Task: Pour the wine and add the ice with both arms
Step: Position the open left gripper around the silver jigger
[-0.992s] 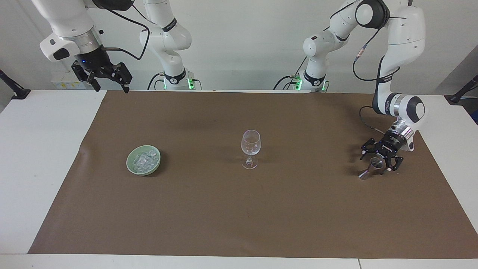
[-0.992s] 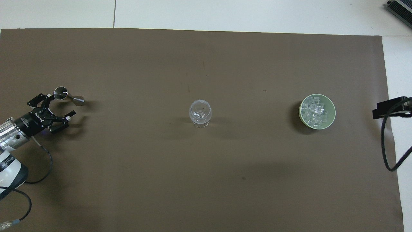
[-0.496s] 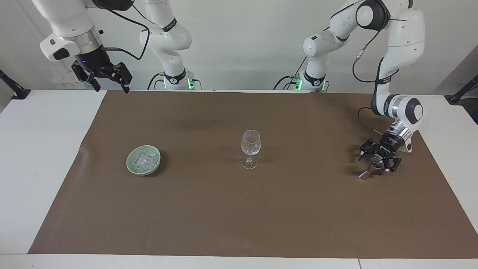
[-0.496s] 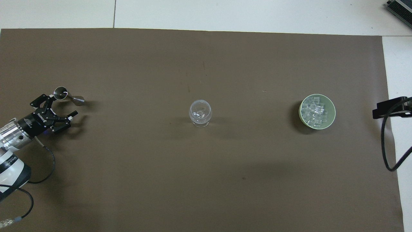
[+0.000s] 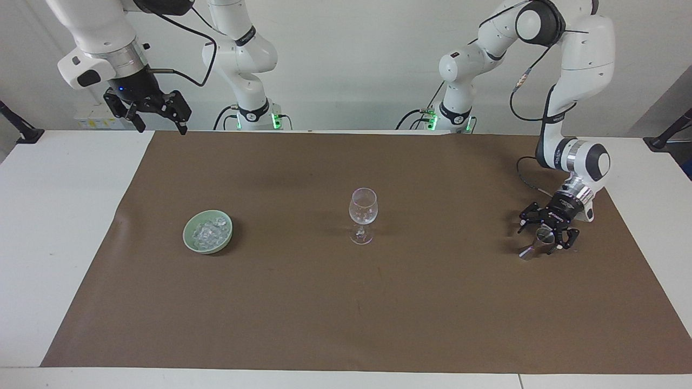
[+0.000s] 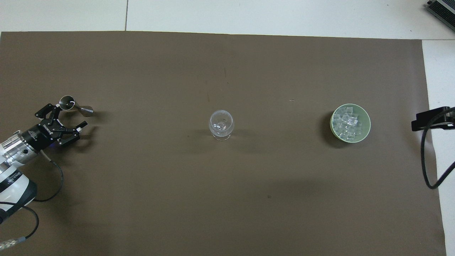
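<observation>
Left gripper (image 5: 547,233) is down low by the little metal jigger (image 5: 536,244), fingers spread wide, not gripping it. Wine glass (image 5: 363,214) stands mid-mat, ice (image 5: 207,232) heaped in the green bowl (image 5: 190,242) toward the right arm's end. Right gripper (image 5: 158,118) waits up high, also spread.

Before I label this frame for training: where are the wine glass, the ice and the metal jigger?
wine glass (image 5: 363,207): facing view, on its bowl.
ice (image 6: 347,123): overhead view, middle of the heap in the green bowl.
metal jigger (image 6: 75,106): overhead view, on its narrow waist.
</observation>
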Controlling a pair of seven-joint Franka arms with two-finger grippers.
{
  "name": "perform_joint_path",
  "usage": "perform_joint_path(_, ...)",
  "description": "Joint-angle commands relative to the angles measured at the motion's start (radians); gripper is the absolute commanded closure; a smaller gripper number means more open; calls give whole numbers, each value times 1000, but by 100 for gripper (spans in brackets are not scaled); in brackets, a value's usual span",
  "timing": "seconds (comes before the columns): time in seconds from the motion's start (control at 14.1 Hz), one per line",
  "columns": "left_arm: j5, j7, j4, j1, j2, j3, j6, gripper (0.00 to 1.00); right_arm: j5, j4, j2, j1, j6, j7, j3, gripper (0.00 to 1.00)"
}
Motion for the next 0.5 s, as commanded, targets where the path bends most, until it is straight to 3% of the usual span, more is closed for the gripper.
perform_joint_path(0.0,-34,15,4,-20,11,12,-18,0,10,-25,-21,-2,8,4,2,0)
perform_joint_path(0.43,-56,15,4,-26,11,12,-23,2,10,-25,-21,-2,6,4,2,0)
